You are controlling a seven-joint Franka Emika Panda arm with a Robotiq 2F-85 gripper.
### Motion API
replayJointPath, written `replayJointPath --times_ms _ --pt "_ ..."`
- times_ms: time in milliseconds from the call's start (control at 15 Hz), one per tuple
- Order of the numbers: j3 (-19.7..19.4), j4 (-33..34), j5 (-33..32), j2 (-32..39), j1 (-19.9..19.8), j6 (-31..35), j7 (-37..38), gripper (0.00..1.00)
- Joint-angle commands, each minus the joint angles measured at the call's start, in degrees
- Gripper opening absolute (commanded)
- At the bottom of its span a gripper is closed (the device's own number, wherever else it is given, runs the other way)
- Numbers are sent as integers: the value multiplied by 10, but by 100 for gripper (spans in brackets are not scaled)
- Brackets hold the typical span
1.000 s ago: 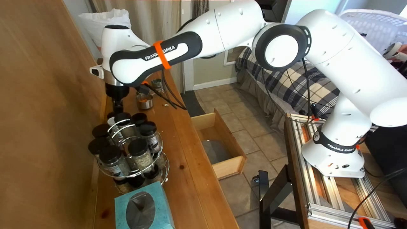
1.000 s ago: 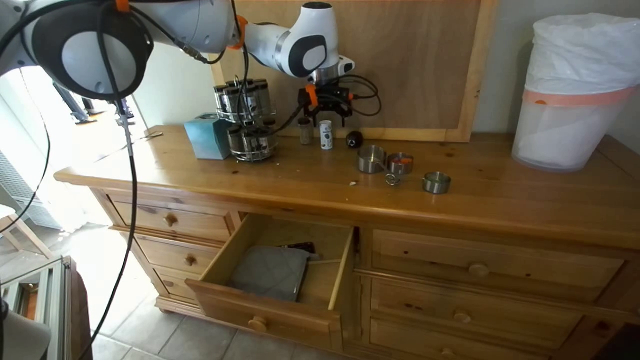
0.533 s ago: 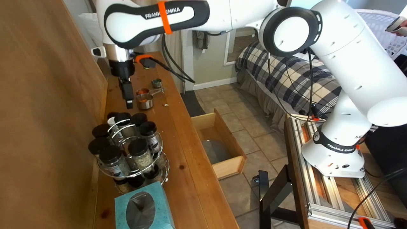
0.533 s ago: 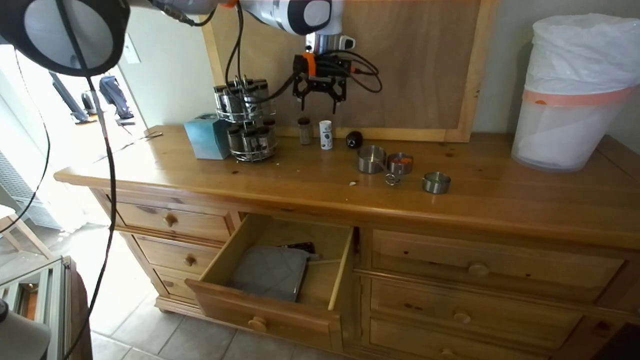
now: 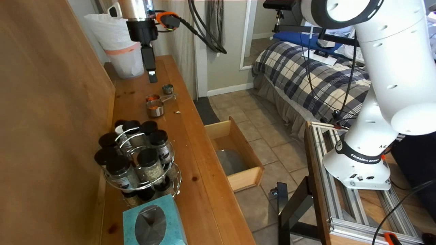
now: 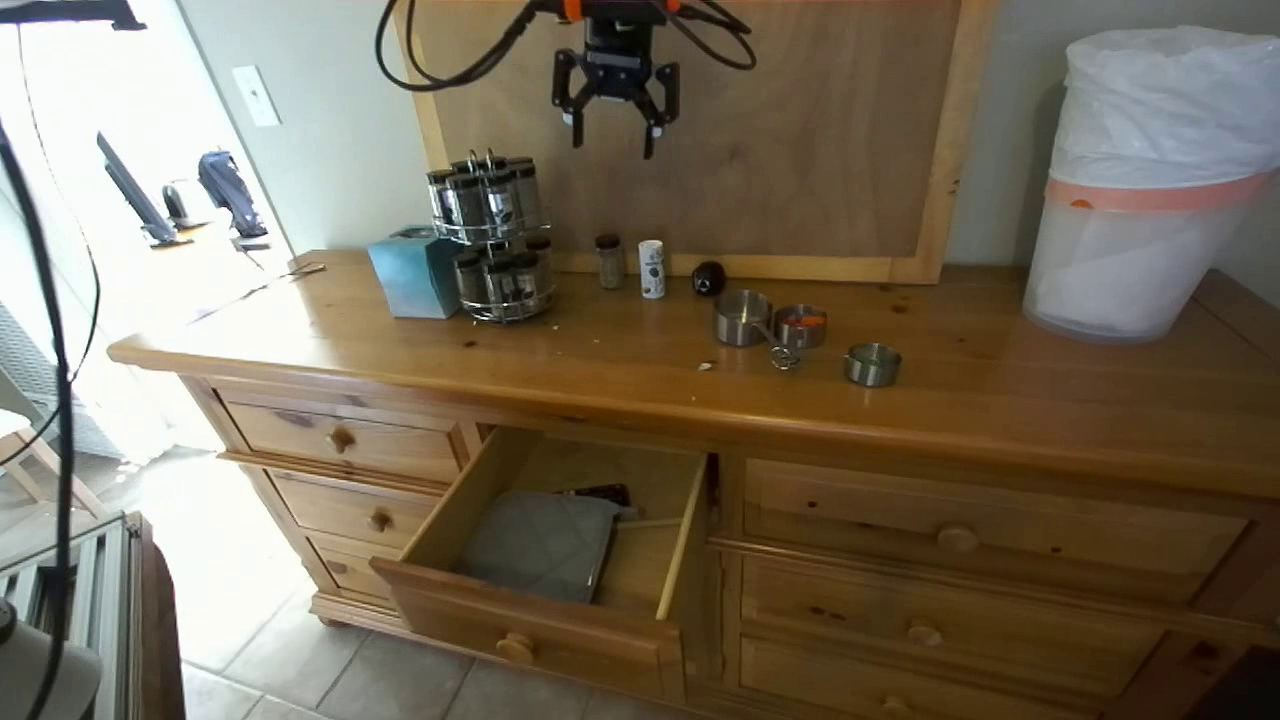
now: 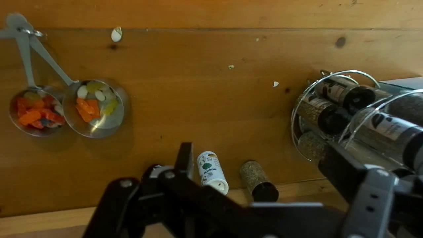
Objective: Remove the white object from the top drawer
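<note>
When looking across the dresser (image 6: pixel 560 380), find the top drawer (image 6: pixel 590 645) unchanged this past second, pulled out. See the gripper (image 6: pixel 613 146), now risen well above the dresser, spread wide and holding nothing: probably fresh from a release, so likely near the task's end. Last, find the white canister (image 6: pixel 652 268), presumably the white object, upright on the dresser between spice bottle (image 6: pixel 610 262) and dark round item (image 6: pixel 708 279), with long axis vertical and lettering to the front.

In an exterior view the gripper (image 6: pixel 613 142) hangs at twelve o'clock, fingers (image 6: pixel 577 130) parted, pointing toward six. In an exterior view the white arm's base (image 5: pixel 357 172) stands between three and four o'clock, the wrist (image 5: pixel 138 9) at eleven.
</note>
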Motion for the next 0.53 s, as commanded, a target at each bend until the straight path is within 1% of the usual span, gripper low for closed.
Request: replayJointPath --times_ms 0,67,133,267,467 --pt "-22 -100 -22 -97 6 -6 85 100" --pt "-22 -113 -26 -111 5 3 87 100" --pt "-12 -49 -11 -60 1 -6 60 100" --pt "-13 -56 -12 -72 1 -6 63 100" --pt "-13 -56 -12 -63 1 -5 62 100"
